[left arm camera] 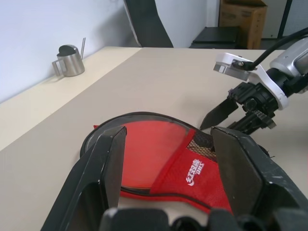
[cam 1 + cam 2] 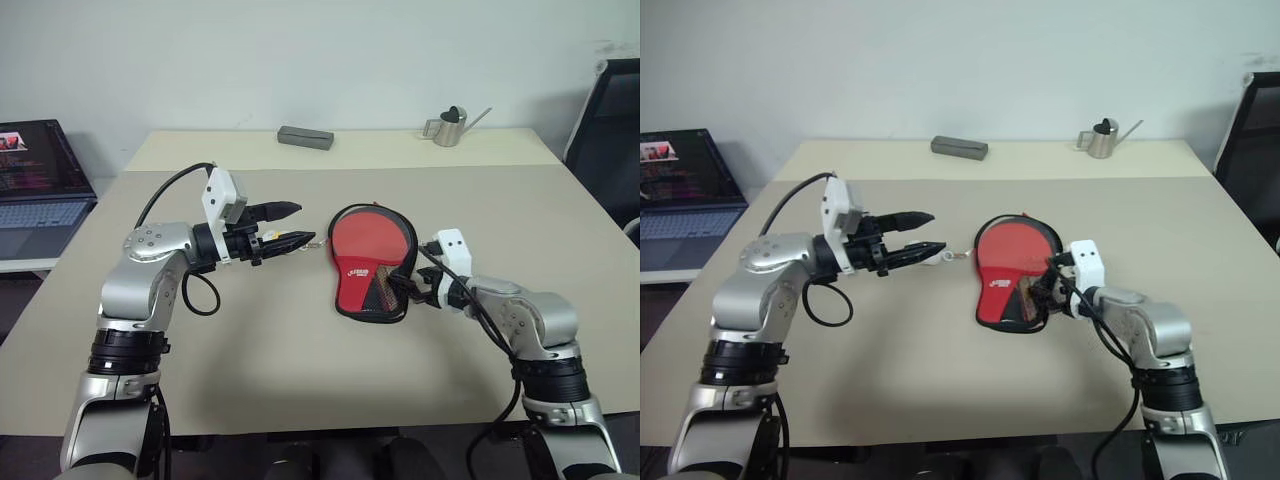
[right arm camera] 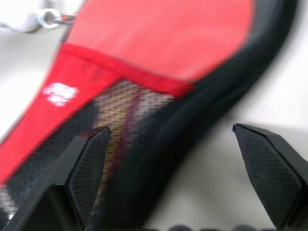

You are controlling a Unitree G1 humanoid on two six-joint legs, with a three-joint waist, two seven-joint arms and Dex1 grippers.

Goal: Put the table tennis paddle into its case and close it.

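A: What takes up most of the scene?
B: A beige table (image 2: 300, 370), with the case (image 2: 368, 262) lying flat a little right of its middle, round end toward the far side, narrow end toward the near edge.

A: And the table tennis paddle?
B: The table tennis paddle (image 2: 368, 240) sits inside the case. Its red face fills the open round end, and through the black mesh pocket (image 3: 122, 113) the striped wooden handle shows faintly. The case's black rim stands open around the far side of the blade.

A: Where are the grippers relative to it?
B: The right gripper (image 2: 412, 290) is at the case's near right edge, by the mesh pocket. Its fingers are spread wide; in the right wrist view one fingertip (image 3: 89, 168) lies over the mesh and the other hangs over bare table beyond the black trim. I can't tell whether it touches the fabric.

A: The left one?
B: The left gripper (image 2: 285, 226) hovers just left of the case, pointing at its round end, fingers parted with nothing visible between them.

A: Smaller things?
B: A small white-yellow plush charm (image 2: 936, 257) lies by the left gripper's lower fingertip; whether they touch I can't tell. A metal watering can (image 2: 447, 126) and a grey block (image 2: 305, 137) stand at the far edge.
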